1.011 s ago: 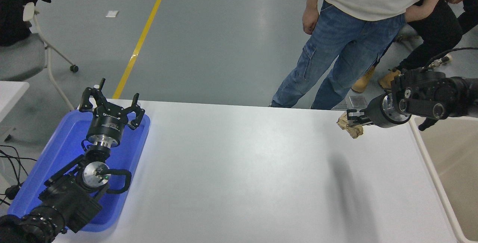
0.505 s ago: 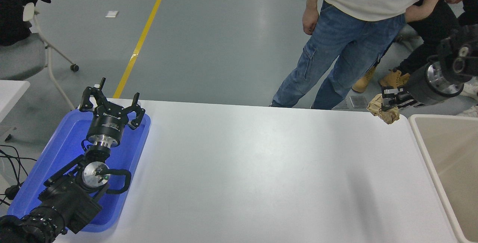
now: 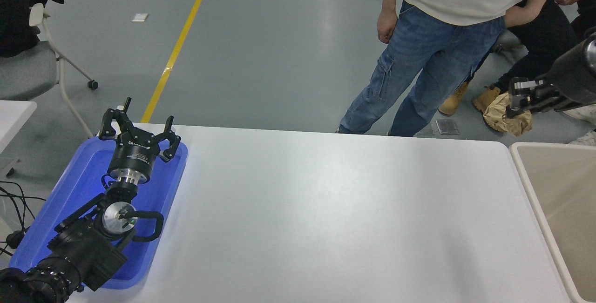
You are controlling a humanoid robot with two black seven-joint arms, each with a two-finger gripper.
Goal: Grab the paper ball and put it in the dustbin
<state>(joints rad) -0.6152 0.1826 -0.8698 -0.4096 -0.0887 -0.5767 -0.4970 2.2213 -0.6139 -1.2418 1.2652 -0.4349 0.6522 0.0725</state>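
The tan-brown paper ball [image 3: 504, 116] hangs in my right gripper [image 3: 517, 100], which is shut on it, high above the table's far right corner. The beige dustbin [image 3: 535, 186] stands at the table's right edge, below and to the right of the ball; only its left part shows. My left gripper [image 3: 139, 133] is open and parked over the blue tray at the lower left.
A shallow blue tray [image 3: 56, 228] lies on the white table [image 3: 316, 219] at the left under the left arm. A person in jeans [image 3: 419, 65] stands at the far side, close to the right arm. A chair [image 3: 28, 65] stands at the far left.
My right gripper has carried the paper ball up and to the right, from over the table's far right part to above its corner near the dustbin. The left arm has not moved.
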